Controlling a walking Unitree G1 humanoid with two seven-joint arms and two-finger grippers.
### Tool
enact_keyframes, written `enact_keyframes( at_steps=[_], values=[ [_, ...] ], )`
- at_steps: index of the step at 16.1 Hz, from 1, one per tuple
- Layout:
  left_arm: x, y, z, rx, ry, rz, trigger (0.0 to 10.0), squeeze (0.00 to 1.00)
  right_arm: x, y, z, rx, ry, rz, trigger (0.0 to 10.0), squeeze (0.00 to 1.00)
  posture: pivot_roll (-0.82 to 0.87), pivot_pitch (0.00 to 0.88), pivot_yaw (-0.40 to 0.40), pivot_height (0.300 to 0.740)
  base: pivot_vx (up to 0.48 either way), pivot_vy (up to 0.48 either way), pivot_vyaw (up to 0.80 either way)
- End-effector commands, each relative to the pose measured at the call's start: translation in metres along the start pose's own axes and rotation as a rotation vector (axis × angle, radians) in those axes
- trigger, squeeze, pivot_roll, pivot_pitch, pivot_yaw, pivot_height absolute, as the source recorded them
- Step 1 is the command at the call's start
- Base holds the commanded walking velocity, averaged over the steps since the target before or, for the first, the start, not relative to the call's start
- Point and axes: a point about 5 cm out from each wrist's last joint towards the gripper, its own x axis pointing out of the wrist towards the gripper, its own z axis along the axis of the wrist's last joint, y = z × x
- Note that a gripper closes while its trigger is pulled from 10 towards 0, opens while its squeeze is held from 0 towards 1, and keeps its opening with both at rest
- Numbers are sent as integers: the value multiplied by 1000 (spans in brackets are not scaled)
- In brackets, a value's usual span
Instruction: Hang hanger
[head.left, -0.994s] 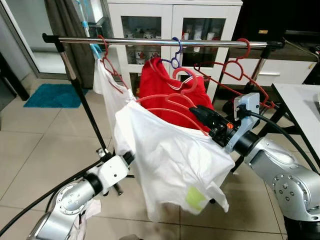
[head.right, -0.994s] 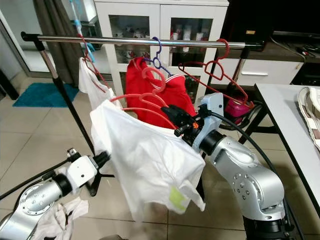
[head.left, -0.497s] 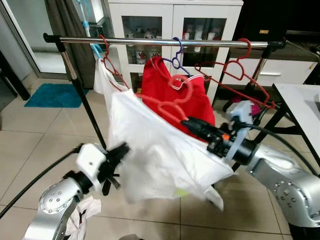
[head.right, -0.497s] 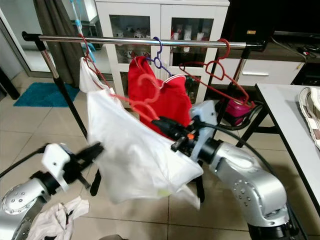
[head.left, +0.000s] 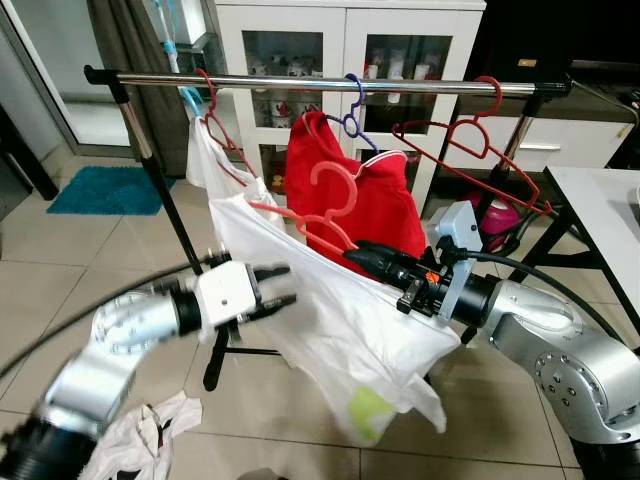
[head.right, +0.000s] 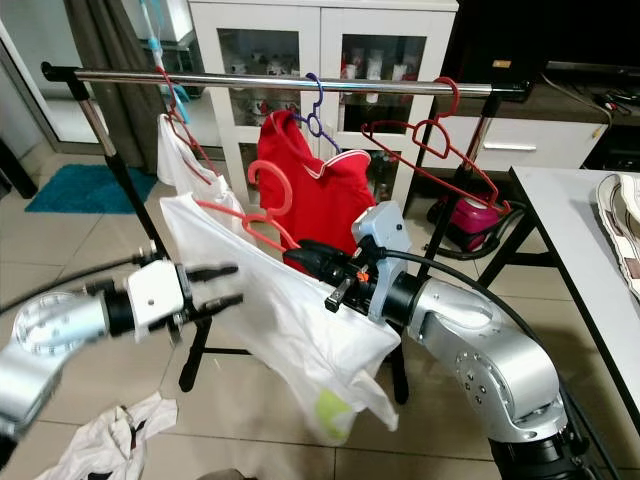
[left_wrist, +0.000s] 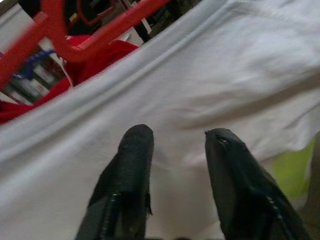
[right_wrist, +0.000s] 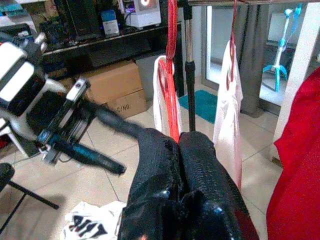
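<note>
A red hanger (head.left: 330, 228) carrying a white shirt (head.left: 340, 330) is held tilted below the clothes rail (head.left: 300, 83), its hook off the bar. My right gripper (head.left: 352, 256) is shut on the hanger's right arm; the right wrist view shows its fingers (right_wrist: 195, 150) pressed together on the red wire (right_wrist: 171, 75). At the shirt's left side my left gripper (head.left: 282, 284) stands open, its fingers (left_wrist: 135, 150) spread just in front of the white cloth (left_wrist: 200, 80) and pinching nothing.
On the rail hang a white garment (head.left: 205, 150) on a red hanger at the left, a red shirt (head.left: 350, 195) on a blue hanger in the middle, and an empty red hanger (head.left: 480, 140) at the right. A crumpled cloth (head.left: 150, 440) lies on the tiles. A table (head.left: 605, 210) stands right.
My left arm has swung up from low on the left until its open gripper is at the shirt's edge. The right gripper has carried hanger and shirt left and slightly down.
</note>
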Motion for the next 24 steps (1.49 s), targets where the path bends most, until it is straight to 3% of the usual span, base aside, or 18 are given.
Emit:
enact_keyframes(
  at_steps=[1,4,7,8,10,12,13,14,15,21,23,24],
  values=[
    [2,3,3,46,-8,-28,10000,0,1,4,6,-29,-1,24,10000,0,-38,0,48,740,0,0,0],
    [10,10,13,127,-34,-126,10000,0,-1,8,3,-37,24,58,10000,0,-41,0,51,740,0,0,0],
    [16,22,16,215,-40,-130,10000,0,-1,10,3,-40,30,77,10000,0,-50,0,59,740,0,0,0],
    [14,28,27,120,-117,-98,10000,0,-1,9,2,-44,38,65,10000,0,-50,0,59,740,0,0,0],
    [4,30,42,-25,-179,-176,10000,0,-3,4,1,-49,50,21,10000,0,-56,0,63,740,0,0,0],
    [-12,35,49,-67,-171,-251,10000,0,-4,2,2,-54,51,8,10000,0,-55,0,62,740,0,0,0],
    [-21,44,53,-80,-171,-257,10000,361,-4,2,2,-57,51,12,10000,0,-53,0,61,740,0,0,0],
    [-25,49,55,-82,-167,-250,10000,800,-3,2,2,-61,53,17,10000,0,-52,0,59,740,0,0,0],
    [-33,60,56,-69,-126,-213,10000,1000,-3,2,2,-70,56,31,10000,0,-50,0,59,740,0,0,0],
    [-41,63,49,-101,-50,-179,10000,1000,-3,4,-2,-86,88,57,10000,0,-44,0,52,740,0,0,0],
    [-40,75,47,-100,-46,-199,10000,1000,-2,8,-1,-114,104,107,10000,0,-34,0,42,740,0,0,0],
    [-36,77,43,-111,-47,-260,10000,596,-1,11,1,-125,101,142,10000,0,-31,0,39,740,0,0,0]
  ],
)
